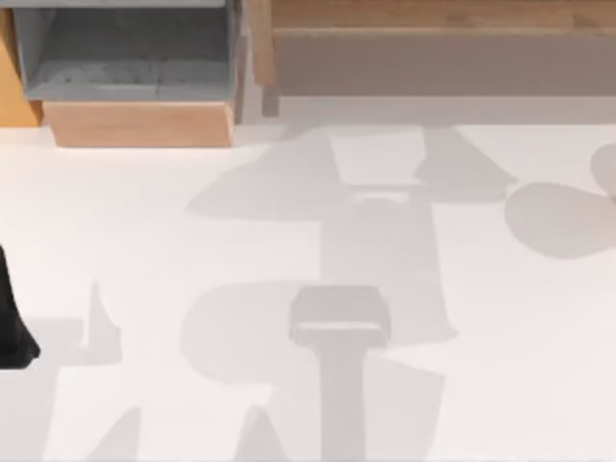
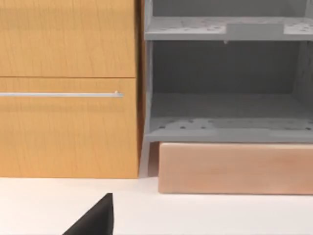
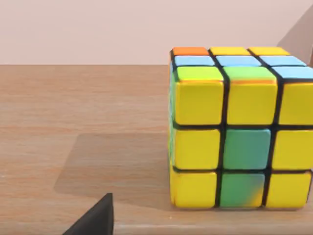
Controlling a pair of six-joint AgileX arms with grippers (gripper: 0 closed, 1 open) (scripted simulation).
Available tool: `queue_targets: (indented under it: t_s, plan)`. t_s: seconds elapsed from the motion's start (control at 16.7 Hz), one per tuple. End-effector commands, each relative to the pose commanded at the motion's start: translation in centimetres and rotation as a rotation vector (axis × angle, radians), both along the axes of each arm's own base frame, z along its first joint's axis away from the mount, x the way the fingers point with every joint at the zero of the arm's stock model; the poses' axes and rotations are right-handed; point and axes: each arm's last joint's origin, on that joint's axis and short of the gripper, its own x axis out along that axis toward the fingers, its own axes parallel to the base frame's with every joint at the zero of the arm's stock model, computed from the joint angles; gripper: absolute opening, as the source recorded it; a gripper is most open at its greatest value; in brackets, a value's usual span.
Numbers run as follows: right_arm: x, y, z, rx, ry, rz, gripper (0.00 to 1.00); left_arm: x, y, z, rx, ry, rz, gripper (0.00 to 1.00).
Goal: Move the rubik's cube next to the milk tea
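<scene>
My left arm [image 1: 13, 322] shows as a dark shape at the left edge of the white surface [image 1: 192, 250] in the top view, about halfway toward the near edge. In my left wrist view a black tip of my left pincer [image 2: 95, 218] juts in low over that white surface; I cannot tell whether its fingers are apart or together. That camera faces an orange-brown wooden cabinet [image 2: 68, 88] with a thin metal handle bar [image 2: 61, 94] across its front. Just beside the cabinet stands a grey shelf unit [image 2: 225, 78] resting on a pale wooden block [image 2: 234, 169]. The top view places this shelf unit and its block at the far left corner of the surface, with a long wooden ledge [image 1: 433, 38] running along the far edge to its right.

My right wrist view looks across a wood-grain board [image 3: 73, 127] at the rubik's cube [image 3: 239, 132]. The cube sits flat on the board, casting a soft shadow on the wood beside it. The face turned to me is mostly yellow with two teal-green tiles; the top shows orange, yellow, pale blue and green squares. A black tip of my right pincer [image 3: 95, 218] pokes in low, apart from the cube; I cannot tell if it is spread or closed.
</scene>
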Motion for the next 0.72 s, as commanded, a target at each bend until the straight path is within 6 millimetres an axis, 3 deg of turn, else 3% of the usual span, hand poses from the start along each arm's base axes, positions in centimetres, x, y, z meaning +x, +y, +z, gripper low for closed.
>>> queue_targets:
  t_s: [0.3, 0.72]
  plan:
    - [1.0, 0.0, 0.9, -0.001, -0.003, -0.003, 1.00, 0.0, 0.0, 0.0, 0.000, 0.000, 0.000, 1.00]
    - [5.6, -0.2, 0.4, -0.002, -0.009, -0.003, 1.00, 0.0, 0.0, 0.0, 0.000, 0.000, 0.000, 1.00]
